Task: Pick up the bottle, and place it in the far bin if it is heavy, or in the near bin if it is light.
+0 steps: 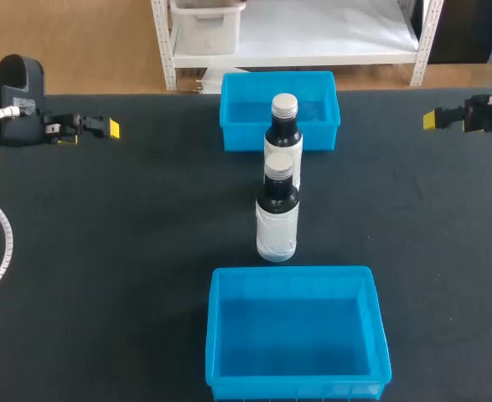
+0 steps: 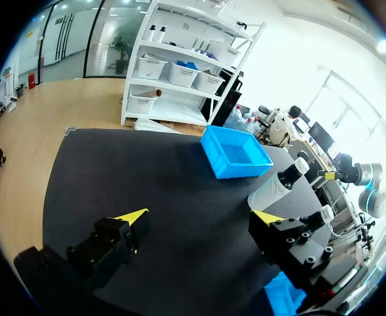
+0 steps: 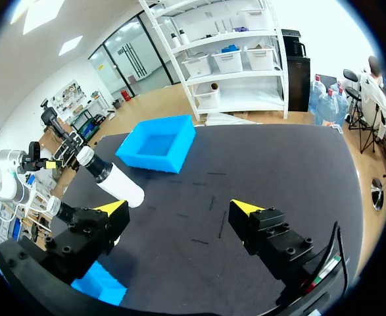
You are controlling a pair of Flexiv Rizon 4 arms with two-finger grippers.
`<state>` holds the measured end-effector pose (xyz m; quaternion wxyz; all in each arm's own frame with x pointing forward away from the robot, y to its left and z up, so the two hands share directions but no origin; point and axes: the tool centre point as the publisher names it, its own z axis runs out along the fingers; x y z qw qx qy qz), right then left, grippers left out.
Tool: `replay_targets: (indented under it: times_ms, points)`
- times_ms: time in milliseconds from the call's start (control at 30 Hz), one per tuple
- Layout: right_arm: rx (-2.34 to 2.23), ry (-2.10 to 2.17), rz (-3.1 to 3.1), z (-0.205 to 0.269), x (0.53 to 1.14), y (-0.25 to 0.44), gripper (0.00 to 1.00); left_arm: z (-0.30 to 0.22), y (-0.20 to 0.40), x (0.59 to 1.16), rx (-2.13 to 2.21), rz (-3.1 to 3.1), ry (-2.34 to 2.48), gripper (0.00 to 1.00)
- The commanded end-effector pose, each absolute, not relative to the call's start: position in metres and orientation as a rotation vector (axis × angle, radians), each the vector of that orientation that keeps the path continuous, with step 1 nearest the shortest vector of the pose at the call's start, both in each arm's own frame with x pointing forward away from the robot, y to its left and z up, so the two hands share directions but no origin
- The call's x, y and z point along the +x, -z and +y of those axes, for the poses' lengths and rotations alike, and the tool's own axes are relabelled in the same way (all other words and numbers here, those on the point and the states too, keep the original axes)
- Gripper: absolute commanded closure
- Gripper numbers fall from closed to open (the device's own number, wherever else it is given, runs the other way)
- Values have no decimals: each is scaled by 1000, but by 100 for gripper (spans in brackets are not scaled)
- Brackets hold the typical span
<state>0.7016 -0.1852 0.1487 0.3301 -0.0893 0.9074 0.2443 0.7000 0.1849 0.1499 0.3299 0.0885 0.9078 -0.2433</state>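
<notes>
Two dark bottles with white labels and silver caps stand upright in a line at the table's middle. The far bottle (image 1: 283, 130) (image 2: 277, 186) (image 3: 114, 181) is just in front of the far blue bin (image 1: 250, 126) (image 2: 235, 153) (image 3: 154, 143). The near bottle (image 1: 277, 218) (image 2: 324, 214) (image 3: 62, 209) stands behind the near blue bin (image 1: 296, 335) (image 2: 281, 294) (image 3: 99, 284). My left gripper (image 1: 111, 128) (image 2: 199, 217) is open at the far left, well clear of both bottles. My right gripper (image 1: 430, 119) (image 3: 179, 207) is open at the far right. Both hold nothing.
The black table mat (image 1: 128, 234) lies bare on both sides of the bottles. Both bins are empty inside. My left arm's white cable (image 1: 2, 243) hangs along the table's left edge.
</notes>
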Motion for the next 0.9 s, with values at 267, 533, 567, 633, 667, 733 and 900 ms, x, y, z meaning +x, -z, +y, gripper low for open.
replay_targets:
  times_ms: [267, 533, 567, 633, 667, 733, 900]
  points:
    - [-231, -636, 2373, -185, 701, -149, 0, 185, -150, 700, 231, 2374, 636, 0]
    - [-231, -636, 2373, -185, 701, -149, 0, 185, -150, 700, 231, 2374, 636, 0]
    - [-231, -636, 2373, -185, 701, -149, 0, 185, -150, 700, 231, 2374, 636, 0]
    - [-231, -636, 2373, -185, 701, -149, 0, 185, -150, 700, 231, 2374, 636, 0]
    - [-231, -636, 2373, -185, 701, -149, 0, 185, -150, 700, 231, 2374, 636, 0]
    - [-231, -636, 2373, -185, 701, -149, 0, 185, -150, 700, 231, 2374, 636, 0]
    - [-766, -565, 2120, -188, 730, -160, 0, 185, -150, 700, 231, 2374, 636, 0]
